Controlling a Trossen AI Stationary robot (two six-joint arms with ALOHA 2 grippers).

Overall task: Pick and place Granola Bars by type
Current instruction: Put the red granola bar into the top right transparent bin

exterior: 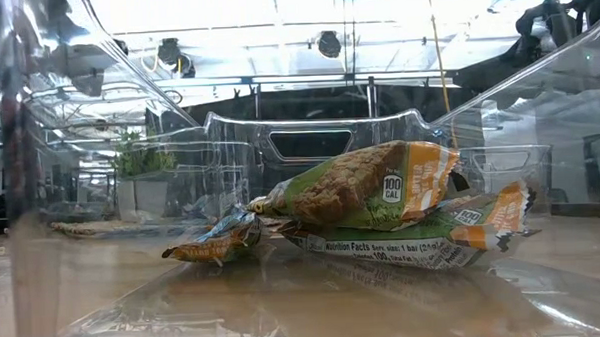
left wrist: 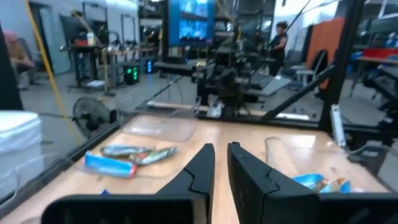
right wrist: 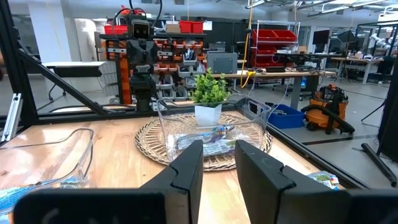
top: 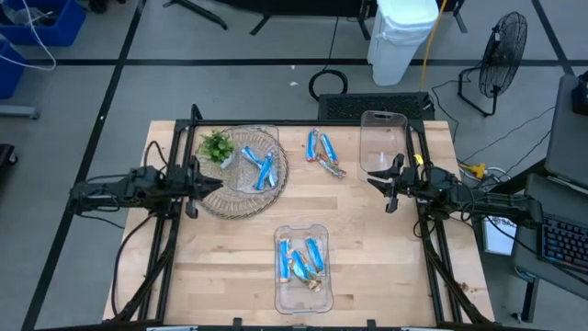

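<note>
Blue-and-white granola bars lie in a clear bin [top: 258, 167] on a woven mat [top: 213, 202], beside a small green plant [top: 216, 144]. More bars lie loose on the table [top: 323, 153]. A near clear bin [top: 301, 268] holds blue bars and tan ones, and the tan ones show close up in the low view [exterior: 381, 201]. My left gripper [top: 209, 184] hovers over the mat's left part, empty, with a narrow gap between its fingers [left wrist: 221, 163]. My right gripper [top: 378, 182] hovers at the table's right, open and empty [right wrist: 219, 163].
An empty clear bin [top: 383, 140] stands at the far right, just beyond my right gripper. The loose bars lie between the mat and my right gripper, and bare wood lies on both sides of the near bin. People and benches show in the room beyond the table.
</note>
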